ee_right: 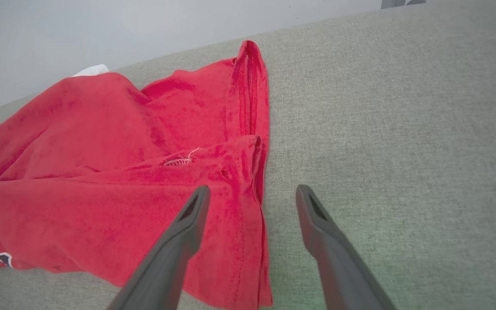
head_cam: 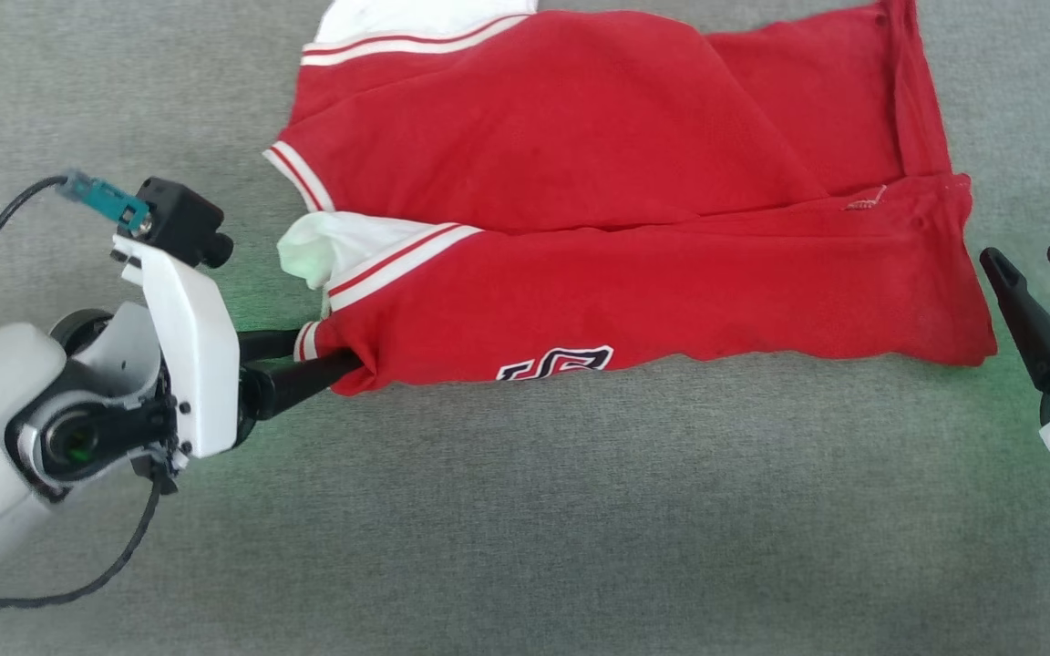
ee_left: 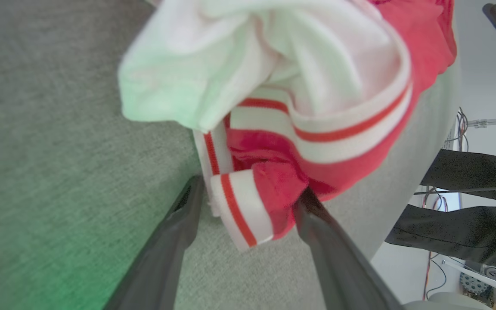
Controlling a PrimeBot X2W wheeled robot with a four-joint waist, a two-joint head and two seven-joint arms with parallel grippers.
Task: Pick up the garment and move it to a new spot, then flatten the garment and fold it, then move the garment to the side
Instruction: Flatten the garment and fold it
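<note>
The garment (head_cam: 598, 210) is a red jersey with white striped trim, lying folded lengthwise on the grey cloth surface (head_cam: 525, 510). Part of a black, white-outlined numeral (head_cam: 557, 363) peeks out at its near edge. My left gripper (head_cam: 324, 353) reaches in from the left, open. In the left wrist view the garment's striped corner (ee_left: 241, 206) sits between the spread fingers (ee_left: 179, 228) of the left gripper (ee_left: 250, 198). My right gripper (head_cam: 1035, 264) stands open just off the garment's right hem. In the right wrist view the right gripper (ee_right: 252, 193) has one finger over the hem (ee_right: 252, 172) and the other over bare cloth.
A crumpled white sleeve (head_cam: 315, 251) bulges out at the garment's left side. The grey surface extends wide toward me. Past the table's edge in the left wrist view are dark shapes (ee_left: 467, 172) and cables (ee_left: 459, 125).
</note>
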